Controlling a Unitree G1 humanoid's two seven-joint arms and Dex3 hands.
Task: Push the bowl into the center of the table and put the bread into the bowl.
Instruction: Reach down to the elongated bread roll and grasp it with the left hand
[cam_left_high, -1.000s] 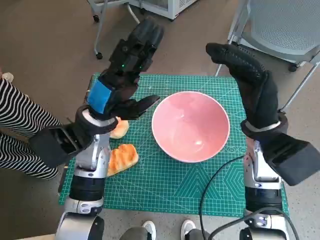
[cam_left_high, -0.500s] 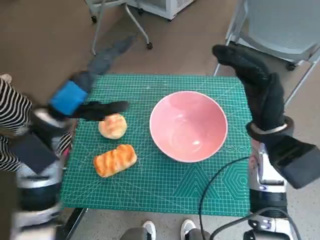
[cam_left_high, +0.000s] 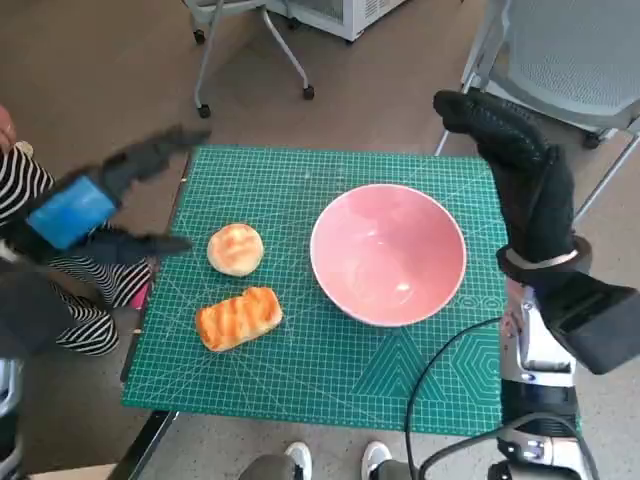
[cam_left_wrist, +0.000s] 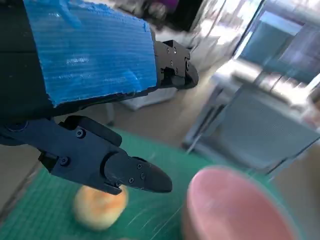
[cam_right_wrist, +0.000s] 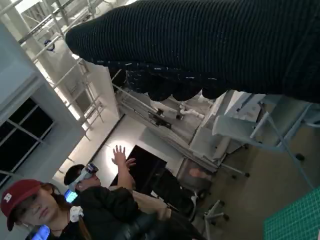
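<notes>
Your left hand (cam_left_high: 95, 205) hangs off the left edge of the green mat (cam_left_high: 300, 380), blurred in the head view, fingers spread apart and holding nothing; the left wrist view confirms it, with the black fingers (cam_left_wrist: 125, 172) parted and bare over the mat. From that hand, both breads lie toward the bowl: the round bun (cam_left_high: 236, 249) is the nearer one, just beside the bowl's left rim but not touching it, and the long loaf (cam_left_high: 237, 318) sits a little closer to you than the bun, its long axis slanting from the near left up toward the bowl. Past them the pink bowl (cam_left_high: 388, 254) sits slightly right of the mat's middle, upright, with nothing in it. On the bowl's far side your right hand (cam_left_high: 515, 175) stands raised off the mat's right edge, high above the bowl's rim and well clear of it; its gloved fingers look extended and hold nothing, though the right wrist view shows only the glove as a dark band, two people beyond and a corner of the mat. The left hand is plainly the nearer to either bread, so the pick falls to it. For the loaf, you would likely want to close across its short width rather than along its slant.
</notes>
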